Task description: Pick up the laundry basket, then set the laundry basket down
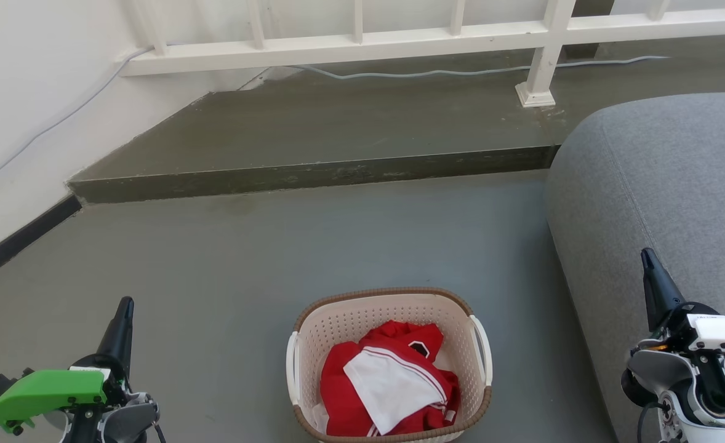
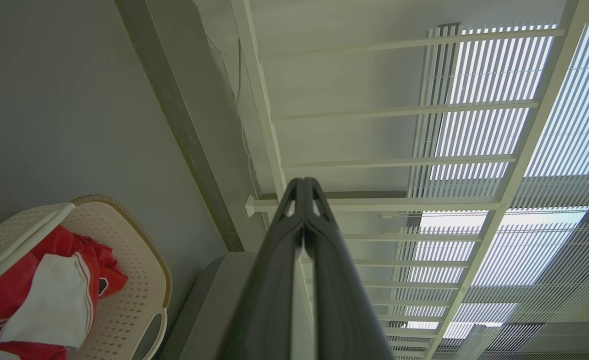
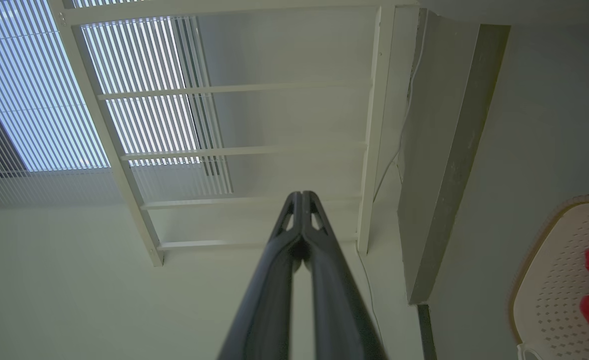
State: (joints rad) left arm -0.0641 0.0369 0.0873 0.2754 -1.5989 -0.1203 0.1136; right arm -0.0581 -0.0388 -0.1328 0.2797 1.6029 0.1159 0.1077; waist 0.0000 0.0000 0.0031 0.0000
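Laundry basket sits upright on the grey floor, low in the middle of my head view, with a red and white garment bundled inside it (the cloth lies below the rim). To its right a grey sofa bulges in near the basket's right handle, with a strip of floor between them. Ahead of the basket the floor runs up to a raised concrete step; on that step stands a white railing, and a pale cable trails along its foot. A white wall with dark skirting closes the left side, well apart from the basket, and the floor stretches widest on that side. My left gripper hangs at the lower left, well apart from the basket, its two dark fingers pressed together and holding nothing. My right gripper is at the lower right, seen against the sofa's side and also apart from the basket, its fingers likewise closed tip to tip on nothing. The basket lies between the two grippers, lower in the head view than either pair of fingertips.
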